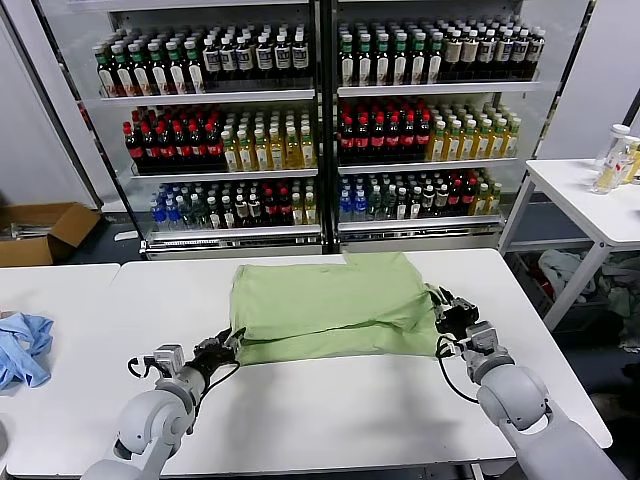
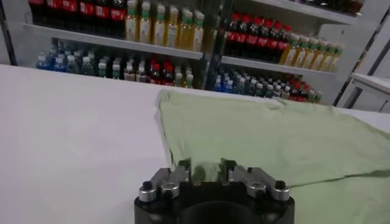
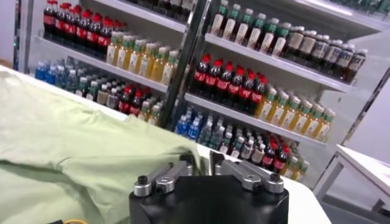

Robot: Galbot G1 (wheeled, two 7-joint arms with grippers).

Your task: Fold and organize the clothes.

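Note:
The light green polo shirt [image 1: 330, 300] lies plain side up on the white table [image 1: 330, 410], folded over itself, with a lower layer showing along its near edge. My left gripper [image 1: 228, 342] is at the shirt's near left corner. In the left wrist view [image 2: 206, 167] its fingers stand apart with the shirt's edge [image 2: 274, 134] between them. My right gripper [image 1: 443, 303] is at the shirt's right edge. In the right wrist view [image 3: 200, 161] its fingers are apart beside a fold of the shirt [image 3: 73, 158].
A light blue garment [image 1: 22, 345] lies on the left table. A glass-door fridge full of bottles [image 1: 320, 120] stands behind the table. A cardboard box [image 1: 40, 230] is on the floor at far left, and a side table [image 1: 590, 200] stands at right.

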